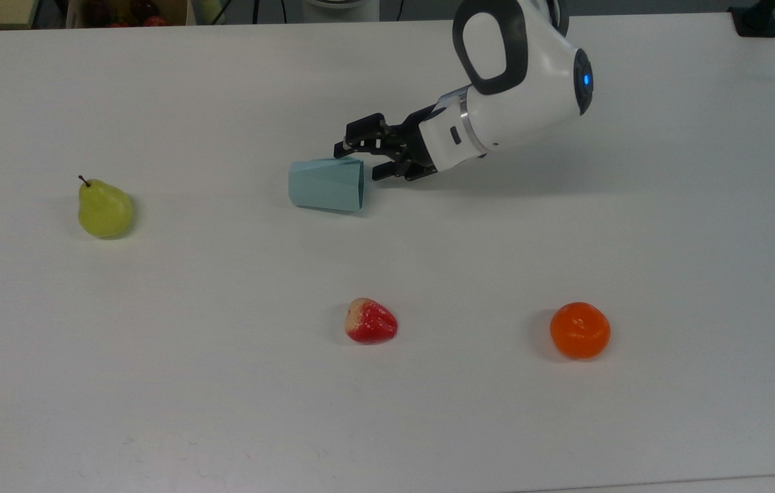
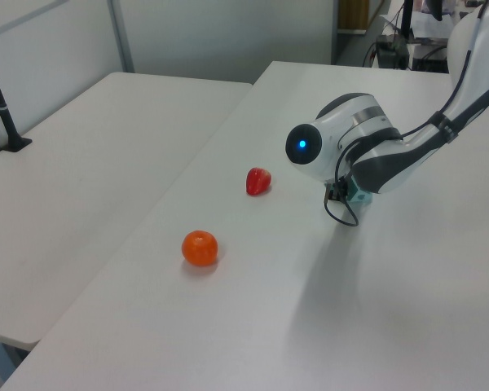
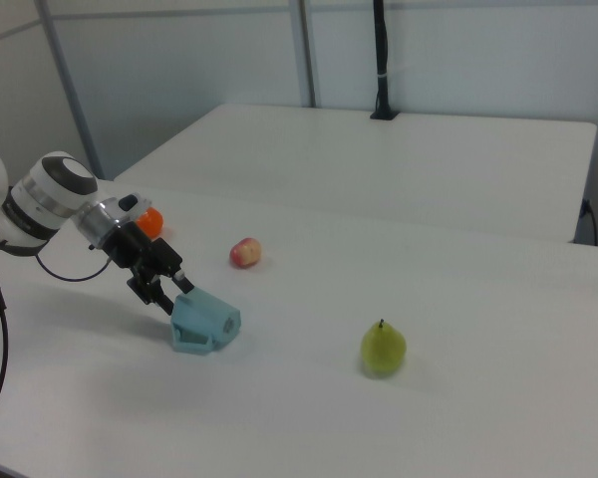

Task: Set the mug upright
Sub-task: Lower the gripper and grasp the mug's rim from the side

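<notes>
The pale blue faceted mug [image 1: 324, 183] lies on its side on the white table [image 1: 223, 383], with its wide rim facing the top view's right. My gripper [image 1: 359, 163] is open and low over the table, right at that rim. One finger sits by the rim's upper edge and the other just off its right side. In the right view the gripper [image 3: 174, 297] reaches the mug [image 3: 205, 323] from the right view's left, fingertips at the opening. The arm hides most of the mug [image 2: 358, 195] in the left view.
A green pear [image 1: 105, 209] stands far to the top view's left. A red strawberry [image 1: 370, 322] and an orange [image 1: 579, 331] lie toward the front of the top view. A box of fruit [image 1: 124, 12] sits beyond the table's back edge.
</notes>
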You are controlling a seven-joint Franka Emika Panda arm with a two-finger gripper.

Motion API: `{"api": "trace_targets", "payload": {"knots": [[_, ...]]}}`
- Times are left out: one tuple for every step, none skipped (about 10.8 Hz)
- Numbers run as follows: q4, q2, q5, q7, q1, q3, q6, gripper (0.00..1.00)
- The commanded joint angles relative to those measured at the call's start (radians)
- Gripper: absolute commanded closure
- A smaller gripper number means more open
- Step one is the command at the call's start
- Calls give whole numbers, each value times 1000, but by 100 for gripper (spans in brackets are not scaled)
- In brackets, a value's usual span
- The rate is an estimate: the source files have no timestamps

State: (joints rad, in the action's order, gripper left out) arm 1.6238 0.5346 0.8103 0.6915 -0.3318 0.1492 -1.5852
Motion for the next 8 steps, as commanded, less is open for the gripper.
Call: {"api": "trace_targets", "payload": {"knots": [[-9, 11, 13, 26, -9, -39, -38, 18], [-5, 11, 13, 28, -6, -39, -35, 22], [-1, 10, 12, 26, 0, -43, -26, 26], [4, 10, 7, 26, 2, -48, -22, 34], [7, 10, 6, 28, 2, -50, -24, 39], [13, 10, 4, 28, 5, -51, -25, 46], [16, 10, 1, 28, 7, -50, -24, 51], [16, 10, 1, 28, 10, -51, -24, 55]]}}
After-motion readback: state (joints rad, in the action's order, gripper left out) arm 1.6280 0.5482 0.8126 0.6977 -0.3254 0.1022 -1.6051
